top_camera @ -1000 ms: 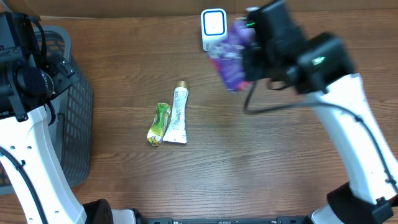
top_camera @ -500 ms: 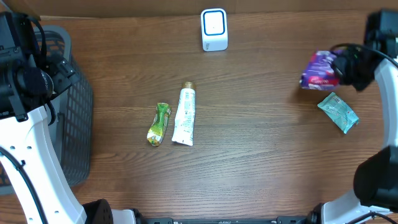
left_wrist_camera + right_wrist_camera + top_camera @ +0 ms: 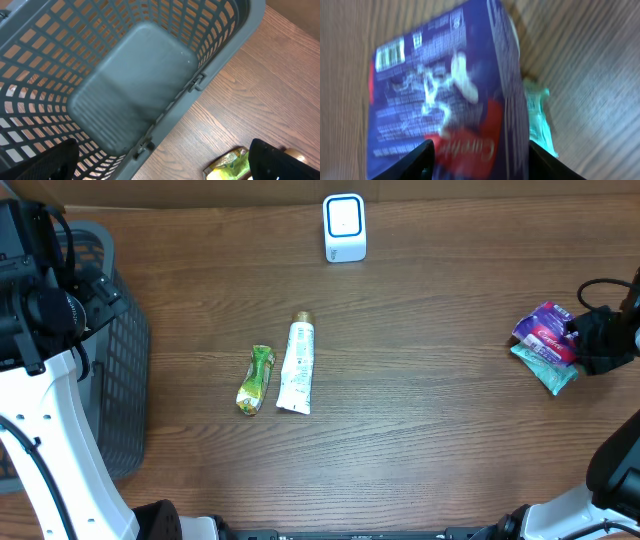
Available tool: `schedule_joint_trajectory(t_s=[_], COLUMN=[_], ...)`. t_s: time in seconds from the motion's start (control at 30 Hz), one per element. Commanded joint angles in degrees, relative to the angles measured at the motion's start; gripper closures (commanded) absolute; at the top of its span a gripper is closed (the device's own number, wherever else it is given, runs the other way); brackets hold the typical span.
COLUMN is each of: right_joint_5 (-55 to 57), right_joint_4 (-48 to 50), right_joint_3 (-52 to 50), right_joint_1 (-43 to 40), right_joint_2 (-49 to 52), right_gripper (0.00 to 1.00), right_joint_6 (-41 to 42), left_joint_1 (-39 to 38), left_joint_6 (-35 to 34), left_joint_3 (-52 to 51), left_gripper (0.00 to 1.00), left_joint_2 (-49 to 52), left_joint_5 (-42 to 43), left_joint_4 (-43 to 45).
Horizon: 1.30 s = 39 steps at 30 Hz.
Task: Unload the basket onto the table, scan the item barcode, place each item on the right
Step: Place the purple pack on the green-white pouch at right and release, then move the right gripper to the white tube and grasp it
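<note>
At the right edge of the overhead frame, we find the purple package (image 3: pixel 545 330) lying partly on a teal packet (image 3: pixel 550 370) on the table (image 3: pixel 430 410). The right tool (image 3: pixel 585 340) is just beside it, on its right. In the right wrist view the fingers (image 3: pixel 415 160) stand apart on either side of the package's near end, but we cannot tell whether they pinch it or merely flank it. A barcode (image 3: pixel 389 54) shows on the package's face, at the upper left of that view.

The scanner (image 3: pixel 345 227) stands at the top centre of the overhead frame, well apart from the package and up and to its left. The package's long axis seems to run diagonally, upper left to lower right, though it is small there. The left tool (image 3: pixel 165 162) hangs spread wide over the basket (image 3: pixel 130 90) at the far left. We judge the right arm far nearer for carrying the barcode to the scanner.
</note>
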Motion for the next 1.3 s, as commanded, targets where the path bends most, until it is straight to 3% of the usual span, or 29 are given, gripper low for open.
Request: schedule_joint_trajectory(t_s=[0.0, 0.2, 0.4, 0.57, 0.67, 0.73, 0.77, 1.0, 1.13, 1.27], right_joint_5=[-8.13, -12.11, -17.07, -24.02, -23.76, -23.61, -23.61, -23.69, -29.03, -29.57], right_joint_4=[-1.97, -11.34, -17.90, -19.19, -14.03, -8.31, -5.49, 14.34, 27.08, 31.50], right_joint_3=[1.68, 10.73, 17.03, 15.12, 11.85, 8.83, 7.32, -4.98, -10.62, -11.13], right_joint_1=[0.04, 1.68, 5.18, 14.32, 21.92, 27.04, 29.38, 42.84, 48.28, 51.47], right_joint_2=[-1.49, -3.74, -5.11, -5.07, -5.03, -5.03, -4.98, -3.69, -0.39, 3.72], right_gripper=[0.42, 0.28, 0.24, 0.22, 0.23, 0.34, 0.34, 0.30, 0.30, 0.31], right_joint_6=[-2.86, -6.21, -12.70, -20.50, -20.70, -20.63, -20.63, -7.67, -5.01, -2.29], left_joint_1=[0.22, 0.22, 0.22, 0.22, 0.20, 0.22, 0.22, 0.22, 0.22, 0.22], left_joint_6=[-0.98, -0.98, -0.98, -0.98, -0.98, -0.98, -0.98, -0.98, -0.98, -0.98], left_joint_3=[-0.22, -0.22, -0.22, -0.22, -0.22, -0.22, -0.22, -0.22, -0.22, -0.22], left_gripper=[0.00, 0.01, 0.01, 0.00, 0.01, 0.00, 0.00, 0.01, 0.00, 0.00], left_joint_2=[0.22, 0.22, 0.22, 0.22, 0.22, 0.22, 0.22, 0.22, 0.22, 0.22], left_joint_5=[0.04, 0.04, 0.07, 0.07, 0.07, 0.04, 0.04, 0.04, 0.04, 0.07], left_joint_4=[0.09, 0.09, 0.09, 0.09, 0.09, 0.09, 0.09, 0.09, 0.09, 0.09])
